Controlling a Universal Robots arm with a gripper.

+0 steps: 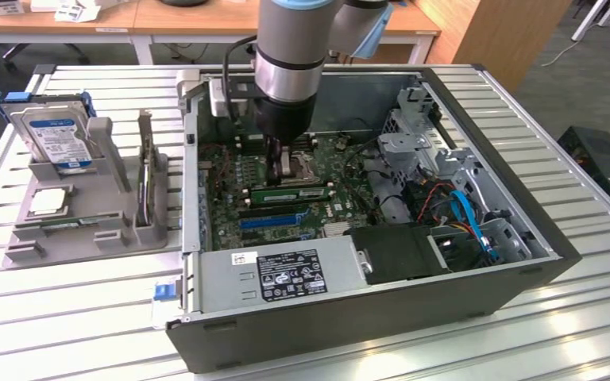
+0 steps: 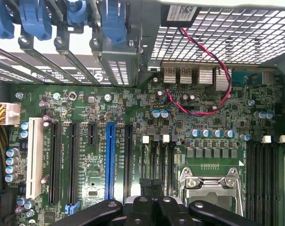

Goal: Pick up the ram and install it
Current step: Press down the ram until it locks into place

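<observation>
The ram (image 1: 289, 193) is a thin green stick standing on edge in a slot of the motherboard (image 1: 337, 159), inside the open computer case (image 1: 390, 305). My gripper (image 1: 280, 179) hangs straight down over the ram, fingers shut together with nothing between them. Its tips are at the stick's top edge; whether they touch it I cannot tell. In the wrist view the shut gripper (image 2: 150, 184) sits right over the narrow black memory slots (image 2: 157, 157) with white latches, beside the silver processor socket (image 2: 210, 183).
A grey parts stand (image 1: 83, 230) on the exterior view's left holds a hard drive (image 1: 56, 139), a square processor (image 1: 48, 202) and an upright card (image 1: 148, 182). Inside the case are the power supply (image 1: 283, 274), blue cables (image 1: 464, 214) and a drive cage (image 1: 422, 147). A blue expansion slot (image 2: 109, 160) runs across the board.
</observation>
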